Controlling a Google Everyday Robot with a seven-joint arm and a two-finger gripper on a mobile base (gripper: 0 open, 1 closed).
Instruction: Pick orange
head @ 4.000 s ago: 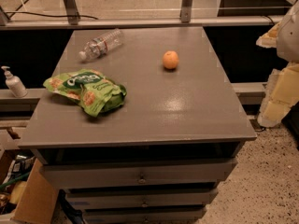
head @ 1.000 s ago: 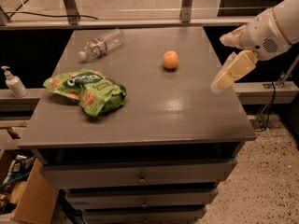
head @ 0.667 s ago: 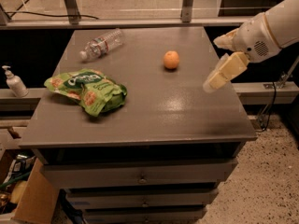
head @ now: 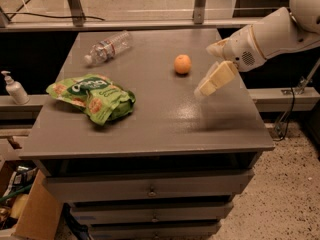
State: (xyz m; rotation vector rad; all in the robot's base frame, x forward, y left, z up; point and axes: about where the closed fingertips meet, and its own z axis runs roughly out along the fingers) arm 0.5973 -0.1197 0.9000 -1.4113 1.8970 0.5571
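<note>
The orange (head: 182, 64) sits on the far part of the grey cabinet top (head: 150, 129). The gripper (head: 205, 70) hovers just to its right, not touching it, its fingers spread apart and holding nothing.

The gripper (head: 205, 70) hangs over the right side of the table (head: 165, 129); its arm (head: 270, 36) runs out of view at far right. A cardboard box (head: 31, 215) is cut off at near left. The label on the bottle (head: 106, 47) is too small to read.
</note>
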